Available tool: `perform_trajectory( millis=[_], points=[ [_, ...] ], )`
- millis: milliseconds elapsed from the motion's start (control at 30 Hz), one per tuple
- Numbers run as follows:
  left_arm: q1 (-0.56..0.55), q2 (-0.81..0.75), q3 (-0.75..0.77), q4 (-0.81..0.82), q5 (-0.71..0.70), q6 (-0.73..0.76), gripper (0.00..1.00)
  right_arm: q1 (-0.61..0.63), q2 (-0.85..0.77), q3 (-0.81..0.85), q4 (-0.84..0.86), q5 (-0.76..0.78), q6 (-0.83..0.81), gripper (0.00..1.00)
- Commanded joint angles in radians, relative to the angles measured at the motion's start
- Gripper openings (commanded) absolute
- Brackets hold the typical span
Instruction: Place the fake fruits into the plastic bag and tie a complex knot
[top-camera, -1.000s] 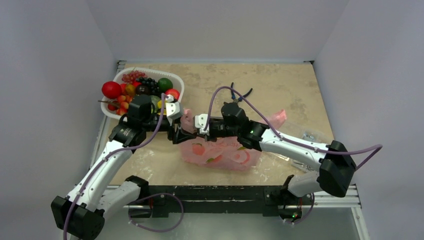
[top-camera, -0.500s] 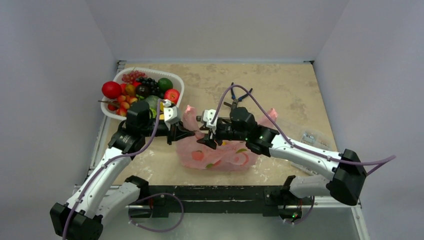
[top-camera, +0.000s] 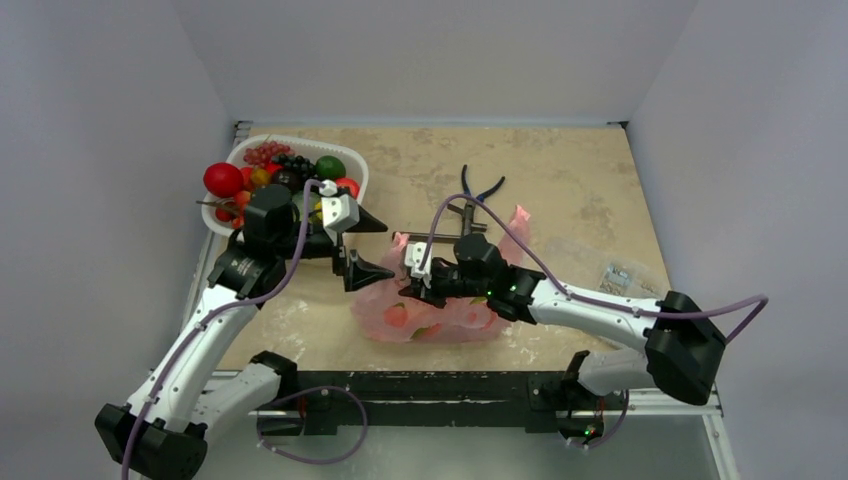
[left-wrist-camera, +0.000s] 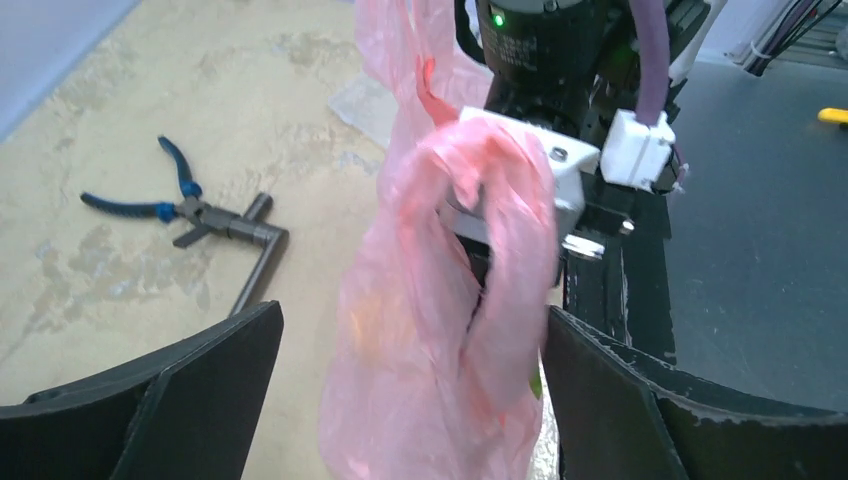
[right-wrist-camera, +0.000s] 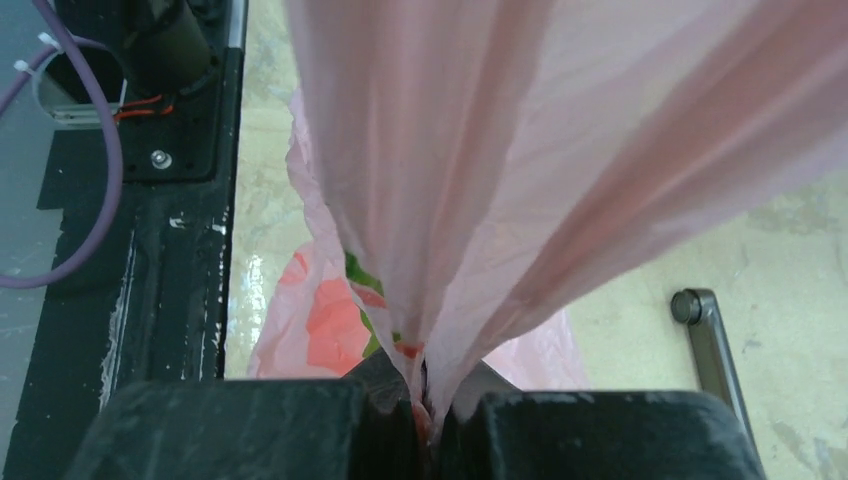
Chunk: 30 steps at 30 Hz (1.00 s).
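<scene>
- The plastic bag (top-camera: 450, 318) lies on the worktop (top-camera: 570, 170) close to its near edge, between the two arms. The long axis of its filled body runs left to right.
- Fake fruits (top-camera: 397, 316), red and green, show through the film at the left end of the body.
- The neck (left-wrist-camera: 470, 230) of the film is gathered and rises from the body. In the left wrist view it stands roughly upright as a loop draped against the right arm's white housing.
- A loose tail (top-camera: 515, 222) points toward the far right, ending near the pliers (top-camera: 480, 188).
- The right hand (right-wrist-camera: 432, 418) is clenched on the gathered film, which fans out from between its fingers.
- The left hand (top-camera: 378, 248) is released, with its fingers spread wide and the neck hanging in the gap between them.
- A white basket (top-camera: 236, 152) at the far left holds more fruits.
</scene>
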<state>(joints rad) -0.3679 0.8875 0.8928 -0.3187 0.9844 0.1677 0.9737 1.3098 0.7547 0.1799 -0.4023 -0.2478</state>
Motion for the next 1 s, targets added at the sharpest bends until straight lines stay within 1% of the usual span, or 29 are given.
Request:
perform_trajectory(
  millis=[0, 67, 100, 133, 167, 200, 233, 267, 300, 333, 367, 467, 533, 633, 767, 800, 900, 967],
  points=[
    [-0.029, 0.064, 0.130, -0.012, 0.054, 0.006, 1.00, 0.011, -0.047, 0.017, 0.067, -0.035, -0.046, 0.00],
    [-0.056, 0.095, 0.170, -0.041, 0.061, 0.031, 1.00, 0.021, -0.053, 0.018, 0.071, -0.041, -0.060, 0.00],
    [-0.068, 0.110, 0.190, -0.067, 0.071, 0.052, 0.97, 0.024, -0.054, 0.020, 0.073, -0.044, -0.060, 0.03],
    [-0.071, 0.122, 0.210, -0.093, 0.093, 0.073, 0.85, 0.026, -0.055, 0.021, 0.070, -0.045, -0.062, 0.16],
    [-0.071, 0.130, 0.231, -0.134, 0.112, 0.102, 0.68, 0.026, -0.058, 0.023, 0.063, -0.035, -0.057, 0.38],
    [-0.071, 0.133, 0.248, -0.177, 0.119, 0.130, 0.47, 0.026, -0.067, 0.026, 0.057, -0.014, -0.044, 0.57],
    [-0.068, 0.131, 0.253, -0.212, 0.124, 0.153, 0.26, 0.026, -0.082, 0.025, 0.056, 0.013, -0.018, 0.70],
    [-0.063, 0.117, 0.241, -0.223, 0.119, 0.159, 0.07, 0.026, -0.102, 0.021, 0.065, 0.046, 0.022, 0.79],
    [-0.060, 0.099, 0.219, -0.206, 0.110, 0.146, 0.00, 0.026, -0.124, 0.019, 0.080, 0.083, 0.081, 0.88],
    [-0.057, 0.079, 0.193, -0.171, 0.104, 0.123, 0.00, 0.026, -0.147, 0.022, 0.098, 0.135, 0.138, 0.94],
    [-0.056, 0.061, 0.167, -0.126, 0.090, 0.085, 0.00, 0.026, -0.165, 0.023, 0.115, 0.165, 0.195, 0.98],
    [-0.057, 0.029, 0.094, 0.037, 0.037, -0.062, 0.00, 0.036, -0.177, 0.033, 0.238, 0.223, 0.389, 0.99],
    [-0.057, 0.019, 0.061, 0.136, -0.015, -0.172, 0.00, 0.066, -0.139, 0.061, 0.283, 0.274, 0.461, 0.99],
    [-0.057, 0.003, 0.026, 0.228, -0.093, -0.277, 0.00, 0.124, -0.056, 0.074, 0.380, 0.355, 0.504, 0.99],
    [-0.060, -0.021, -0.010, 0.297, -0.211, -0.392, 0.00, 0.154, 0.040, 0.043, 0.490, 0.457, 0.582, 0.98],
    [-0.059, -0.027, -0.020, 0.302, -0.238, -0.423, 0.00, 0.154, 0.059, 0.029, 0.518, 0.464, 0.603, 0.94],
    [-0.060, -0.037, -0.051, 0.373, -0.288, -0.529, 0.00, 0.158, 0.130, 0.031, 0.542, 0.469, 0.634, 0.69],
    [-0.060, -0.041, -0.064, 0.393, -0.312, -0.593, 0.00, 0.158, 0.177, 0.041, 0.548, 0.482, 0.629, 0.56]
  ],
)
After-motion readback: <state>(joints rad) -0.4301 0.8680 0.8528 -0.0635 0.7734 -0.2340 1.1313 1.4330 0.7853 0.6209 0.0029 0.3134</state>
